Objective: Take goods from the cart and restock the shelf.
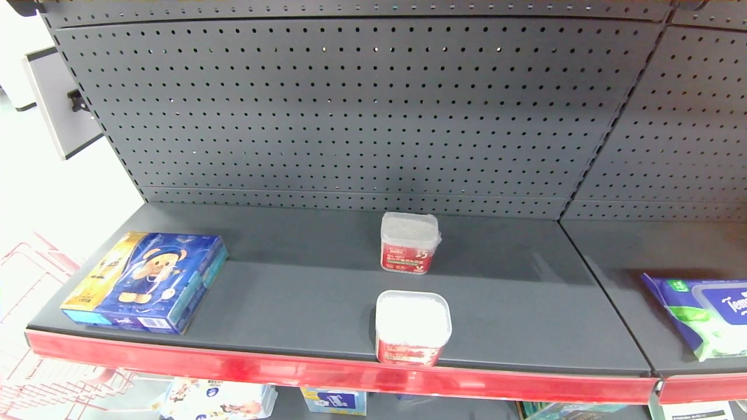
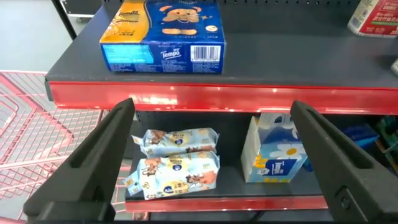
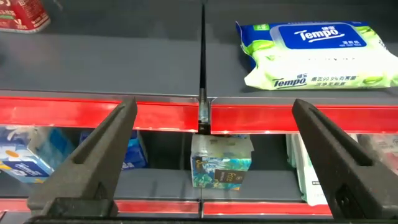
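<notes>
Two tubs stand on the shelf (image 1: 303, 291): the front tub (image 1: 412, 326) sits at the front edge near the middle, and the back tub (image 1: 408, 242) stands behind it, apart, closer to the rear panel. A box (image 1: 149, 280) lies flat at the front left corner. A wipes pack (image 1: 706, 315) lies on the neighbouring shelf, past the right edge.

Both tools are released and carry nothing. The left gripper (image 2: 212, 109) hangs before the red front lip below the box, jaws spread wide. The right gripper (image 3: 216, 104) hangs before the same lip, where the two shelves join, and is equally spread.

The cart (image 1: 29, 280) shows as red wire beyond the left end of the shelf, lower down. What goods it holds cannot be made out.

By my reading this is a fetching step, with nothing in hand and much of the shelf bare. The next move calls for turning toward the cart (the left arm is the nearer one) and getting its contents in sight. Then comes choosing one item and closing on it squarely. The bare stretch between box and tubs looks a fair landing place.
</notes>
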Tool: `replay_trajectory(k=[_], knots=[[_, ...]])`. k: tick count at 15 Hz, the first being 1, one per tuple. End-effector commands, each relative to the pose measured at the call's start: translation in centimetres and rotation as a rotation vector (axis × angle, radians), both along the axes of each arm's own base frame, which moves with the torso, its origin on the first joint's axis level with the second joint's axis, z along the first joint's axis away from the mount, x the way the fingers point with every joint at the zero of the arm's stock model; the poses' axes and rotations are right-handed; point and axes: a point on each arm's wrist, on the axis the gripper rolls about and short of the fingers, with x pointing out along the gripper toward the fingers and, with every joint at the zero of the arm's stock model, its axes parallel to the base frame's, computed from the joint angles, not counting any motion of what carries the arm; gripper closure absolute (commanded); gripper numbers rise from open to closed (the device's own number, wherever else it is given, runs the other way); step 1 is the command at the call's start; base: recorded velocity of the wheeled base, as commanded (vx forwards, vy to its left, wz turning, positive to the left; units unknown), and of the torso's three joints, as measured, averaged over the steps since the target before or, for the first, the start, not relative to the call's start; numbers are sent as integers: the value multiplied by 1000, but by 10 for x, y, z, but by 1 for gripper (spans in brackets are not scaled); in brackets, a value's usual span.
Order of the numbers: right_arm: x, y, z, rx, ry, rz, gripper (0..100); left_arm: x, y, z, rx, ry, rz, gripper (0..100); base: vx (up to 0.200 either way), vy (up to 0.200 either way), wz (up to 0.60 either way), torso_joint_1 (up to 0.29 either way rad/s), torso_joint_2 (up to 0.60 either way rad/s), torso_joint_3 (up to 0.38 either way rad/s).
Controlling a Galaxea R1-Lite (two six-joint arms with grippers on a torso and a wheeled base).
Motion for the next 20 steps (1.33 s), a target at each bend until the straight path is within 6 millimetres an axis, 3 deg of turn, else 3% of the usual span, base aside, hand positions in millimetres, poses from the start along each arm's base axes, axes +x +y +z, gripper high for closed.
replay_trajectory(k=[1, 20], knots=[[0, 0, 0, 1, 0, -1, 0, 0, 0, 0, 0, 0, 0, 0, 0, 0, 0, 0, 0, 0], [0, 0, 0, -2, 0, -1, 0, 0, 0, 0, 0, 0, 0, 0, 0, 0, 0, 0, 0, 0]])
